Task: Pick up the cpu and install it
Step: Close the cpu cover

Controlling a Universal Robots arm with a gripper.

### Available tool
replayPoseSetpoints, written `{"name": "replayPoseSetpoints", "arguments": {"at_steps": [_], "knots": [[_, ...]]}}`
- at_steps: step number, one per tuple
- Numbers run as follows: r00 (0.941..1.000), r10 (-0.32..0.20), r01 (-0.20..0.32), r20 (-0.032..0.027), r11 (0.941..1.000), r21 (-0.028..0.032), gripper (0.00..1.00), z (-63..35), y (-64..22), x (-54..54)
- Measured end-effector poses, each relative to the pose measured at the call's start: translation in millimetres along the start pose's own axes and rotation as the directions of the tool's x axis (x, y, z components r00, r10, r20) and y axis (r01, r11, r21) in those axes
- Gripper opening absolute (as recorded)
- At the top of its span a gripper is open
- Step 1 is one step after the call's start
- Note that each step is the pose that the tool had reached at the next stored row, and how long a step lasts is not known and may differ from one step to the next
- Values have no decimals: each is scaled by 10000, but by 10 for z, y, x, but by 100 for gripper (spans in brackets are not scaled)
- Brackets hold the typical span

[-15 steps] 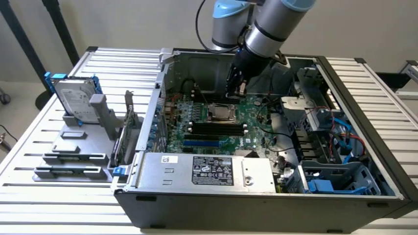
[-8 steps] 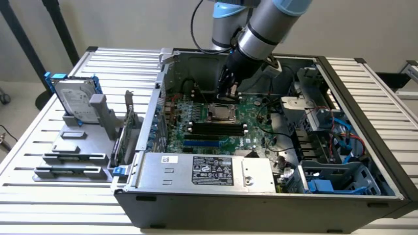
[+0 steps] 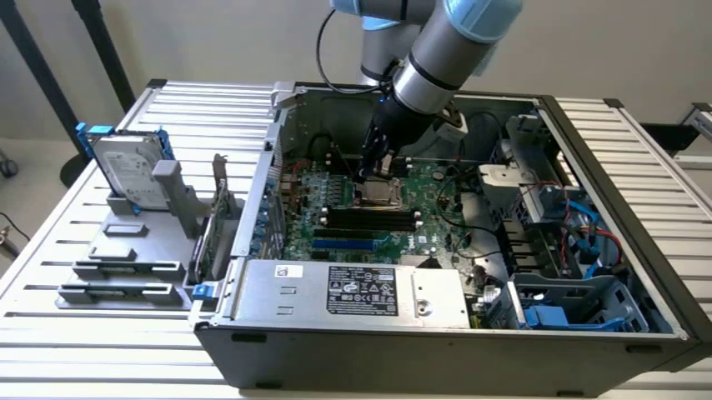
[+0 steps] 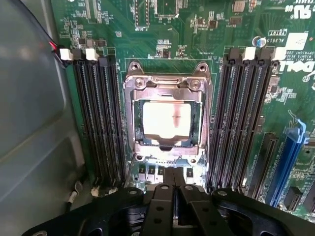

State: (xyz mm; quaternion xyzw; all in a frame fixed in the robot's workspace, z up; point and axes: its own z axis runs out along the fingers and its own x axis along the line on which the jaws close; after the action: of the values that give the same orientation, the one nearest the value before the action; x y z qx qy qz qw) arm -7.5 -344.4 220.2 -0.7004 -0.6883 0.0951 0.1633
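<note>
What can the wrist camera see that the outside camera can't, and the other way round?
Wrist view, close up: the small shiny silver square cpu lying inside the metal socket frame. Exterior view, wide: the open grey computer case, the silver hard drive in its blue frame upright in a grey holder on the white slatted table, and the robot's arm. Both: the green circuit board, long black memory slots and the shut black hand close over the socket, holding nothing.

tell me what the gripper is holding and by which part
Nothing. The gripper has shut, empty jaws; the flat square silver-topped cpu lies in its metal-framed socket.
</note>
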Motion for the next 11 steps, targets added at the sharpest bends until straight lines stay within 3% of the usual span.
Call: {"name": "replayPoseSetpoints", "arguments": {"at_steps": [11], "knots": [[10000,-15,15,-39,10000,1,11,148,36,38]]}}
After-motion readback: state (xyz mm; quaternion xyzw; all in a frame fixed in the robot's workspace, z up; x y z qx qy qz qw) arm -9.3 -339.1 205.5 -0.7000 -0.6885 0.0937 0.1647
